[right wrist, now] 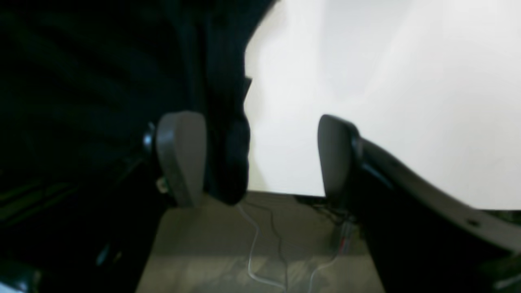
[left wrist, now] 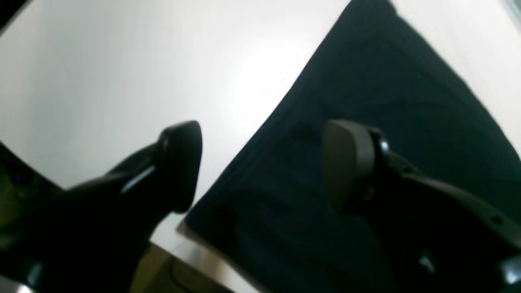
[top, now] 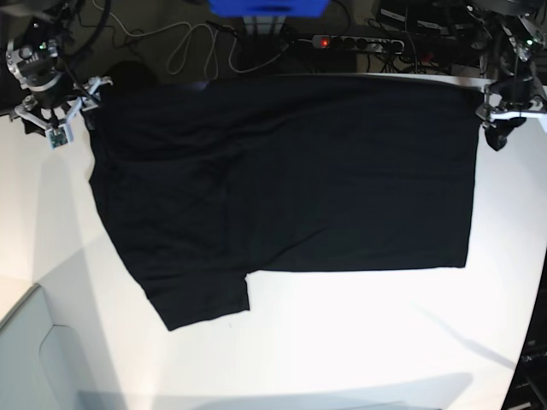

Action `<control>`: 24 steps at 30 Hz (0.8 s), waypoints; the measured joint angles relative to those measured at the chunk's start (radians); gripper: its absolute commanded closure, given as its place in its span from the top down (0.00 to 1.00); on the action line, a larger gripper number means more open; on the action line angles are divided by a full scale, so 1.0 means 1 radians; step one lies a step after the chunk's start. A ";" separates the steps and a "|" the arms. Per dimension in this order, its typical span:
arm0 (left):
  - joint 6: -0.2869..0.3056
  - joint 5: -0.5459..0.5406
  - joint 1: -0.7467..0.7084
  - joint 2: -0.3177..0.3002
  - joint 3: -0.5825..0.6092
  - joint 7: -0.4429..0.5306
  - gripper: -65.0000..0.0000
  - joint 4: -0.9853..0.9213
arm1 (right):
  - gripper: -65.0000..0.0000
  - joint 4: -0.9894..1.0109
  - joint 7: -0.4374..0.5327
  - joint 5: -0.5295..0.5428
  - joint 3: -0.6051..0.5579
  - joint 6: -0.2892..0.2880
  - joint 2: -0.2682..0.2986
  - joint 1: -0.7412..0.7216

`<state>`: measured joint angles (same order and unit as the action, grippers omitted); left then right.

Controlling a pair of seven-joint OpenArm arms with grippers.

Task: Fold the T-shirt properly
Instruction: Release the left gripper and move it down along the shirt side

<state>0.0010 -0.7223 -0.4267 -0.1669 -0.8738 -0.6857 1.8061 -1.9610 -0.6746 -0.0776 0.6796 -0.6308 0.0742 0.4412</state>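
Observation:
The black T-shirt lies flat on the white table, plain side up, with one sleeve pointing to the near left. My left gripper hangs at the shirt's far right corner. In the left wrist view it is open: one finger is over the shirt, the other over bare table. My right gripper is at the shirt's far left corner. In the right wrist view it is open, with a hanging fold of the shirt beside its left finger.
The table's far edge runs just behind both grippers, with floor and cables below it. A power strip with a red light and a blue object lie beyond the far edge. The table's near left corner is cut off.

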 measured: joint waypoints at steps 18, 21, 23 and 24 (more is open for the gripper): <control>0.006 0.423 0.189 0.003 0.236 -0.002 0.69 -0.082 | 0.65 -0.030 -0.005 0.000 -0.003 0.000 -0.005 0.005; 0.002 0.466 0.222 0.002 0.240 -0.003 0.69 -0.180 | 0.65 -0.030 -0.003 0.000 -0.004 0.000 -0.005 0.005; 0.002 0.468 0.233 0.001 0.240 -0.004 0.69 -0.233 | 0.65 -0.030 -0.003 0.000 -0.004 0.000 -0.004 0.005; 0.001 0.465 0.234 0.001 0.240 -0.003 0.69 -0.249 | 0.65 -0.030 -0.002 0.000 -0.004 0.000 -0.003 0.005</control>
<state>0.0021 -0.2573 -0.1928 -0.1661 -0.6338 -0.6888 1.5566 -1.9907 -0.6762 -0.0772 0.6758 -0.6308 0.0715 0.4461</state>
